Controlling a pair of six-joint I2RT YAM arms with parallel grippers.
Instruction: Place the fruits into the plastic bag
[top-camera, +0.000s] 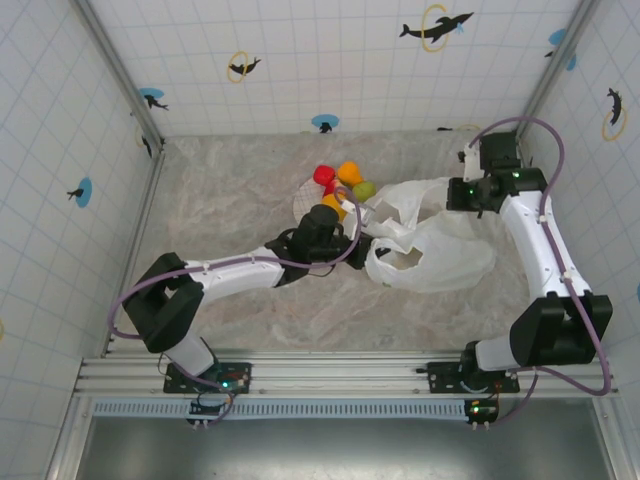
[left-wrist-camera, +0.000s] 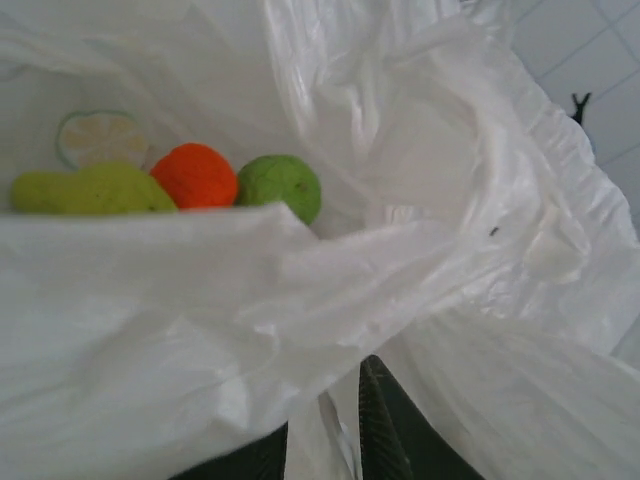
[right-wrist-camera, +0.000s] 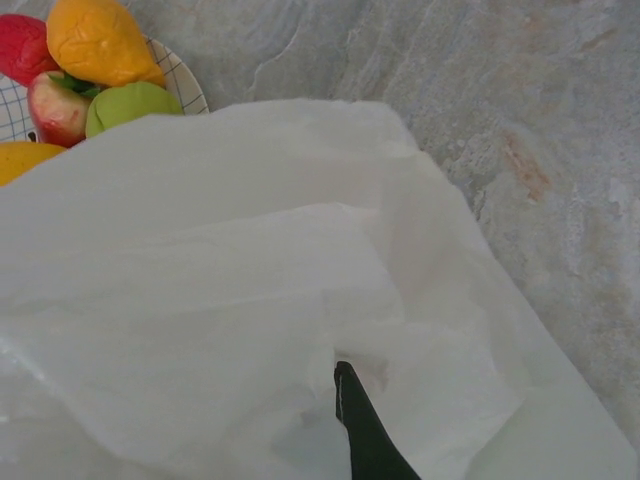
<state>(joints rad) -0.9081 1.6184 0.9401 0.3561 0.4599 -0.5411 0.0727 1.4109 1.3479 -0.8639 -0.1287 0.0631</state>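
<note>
- Top view: some of the fruits (top-camera: 342, 182) sit piled on a white plate (top-camera: 303, 203) toward the far side of the table (top-camera: 225, 195).
- The plastic bag (top-camera: 440, 262) lies crumpled just right of the plate, its edge up against it.
- The left gripper (top-camera: 347, 213) is where plate and bag meet. The right gripper (top-camera: 450, 192) is at the bag's far corner, w/ film running right up to it.
- Left wrist view: crinkly film of the plastic bag (left-wrist-camera: 200, 330) is across most of the frame. Over a fold I see three of the fruits (left-wrist-camera: 195, 175), yellow-green, orange and green, side by side.
- The left gripper (left-wrist-camera: 320, 440) has its jaws a bit apart w/ a strip of film in the gap. Can't tell if that's pinched or just draped.
- Right wrist view: the right gripper is closed tight, and I'd say it's nipping the bag's thin film. One dark finger (right-wrist-camera: 362, 430) pokes up under the plastic bag (right-wrist-camera: 250, 300).
- At top left are the fruits (right-wrist-camera: 95, 40) on the plate (right-wrist-camera: 190, 95), beside the bag, not in it.
- Progress: partway, I'd judge. Three fruits are visibly inside already, and both arms seem busy w/ the bag's mouth. Moving the fruits on the plate is left to do.
</note>
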